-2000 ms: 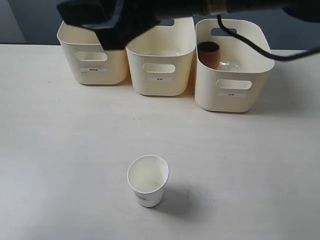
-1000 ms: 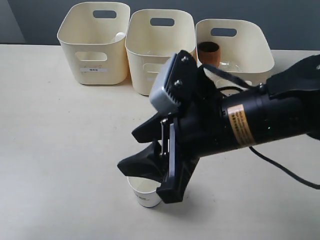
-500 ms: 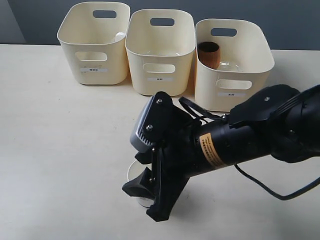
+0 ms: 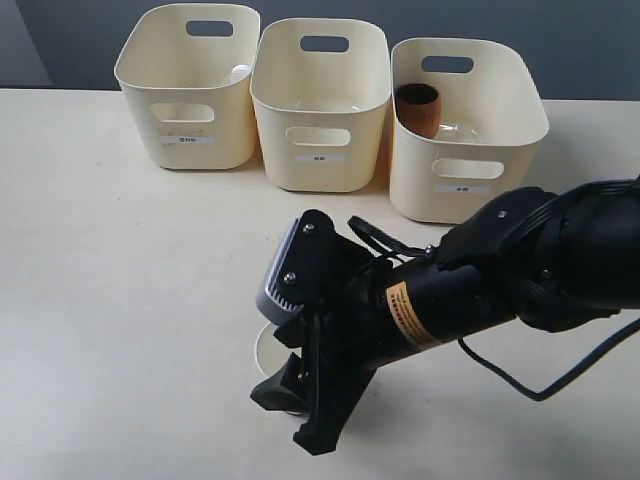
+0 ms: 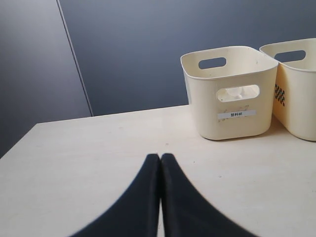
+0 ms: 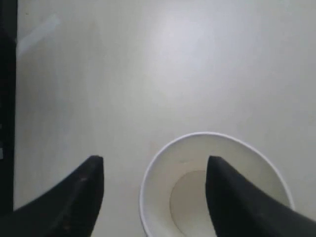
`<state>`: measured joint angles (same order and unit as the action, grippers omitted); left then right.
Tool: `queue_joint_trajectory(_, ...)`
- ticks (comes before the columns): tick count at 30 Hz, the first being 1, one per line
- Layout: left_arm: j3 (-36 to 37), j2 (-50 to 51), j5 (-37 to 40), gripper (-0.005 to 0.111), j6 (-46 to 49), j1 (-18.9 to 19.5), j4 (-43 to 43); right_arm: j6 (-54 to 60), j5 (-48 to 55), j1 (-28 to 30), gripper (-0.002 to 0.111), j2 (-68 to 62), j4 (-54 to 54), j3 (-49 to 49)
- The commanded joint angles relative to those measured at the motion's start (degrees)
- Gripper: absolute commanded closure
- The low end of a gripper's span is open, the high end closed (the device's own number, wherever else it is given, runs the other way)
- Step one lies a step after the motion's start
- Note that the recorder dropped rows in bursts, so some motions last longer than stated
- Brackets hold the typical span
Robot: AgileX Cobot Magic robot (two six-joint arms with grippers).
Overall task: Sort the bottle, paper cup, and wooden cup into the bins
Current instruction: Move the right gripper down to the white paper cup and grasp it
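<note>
Your right gripper stands with jaws apart, straddling the rim of the paper cup: one finger over its open mouth, the other just outside its wall.

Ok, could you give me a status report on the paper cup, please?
Right gripper open, straddling paper cup rim. Left gripper shut. Wooden cup already binned. Nothing blocking.
</note>
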<state>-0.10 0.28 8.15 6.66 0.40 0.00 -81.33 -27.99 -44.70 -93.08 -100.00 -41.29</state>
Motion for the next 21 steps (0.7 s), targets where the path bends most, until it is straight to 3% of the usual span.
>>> queue_joint_trajectory(1,0.1,-0.3,-0.4,0.107,-0.1,0.0,0.0,0.8,-0.2,0.0,0.05,-1.4,0.1,0.4)
queue_joint_trajectory(21,0.1,-0.3,-0.4,0.107,-0.1,0.0,0.0,0.8,0.5,0.0,0.05,-4.1,0.1,0.4)
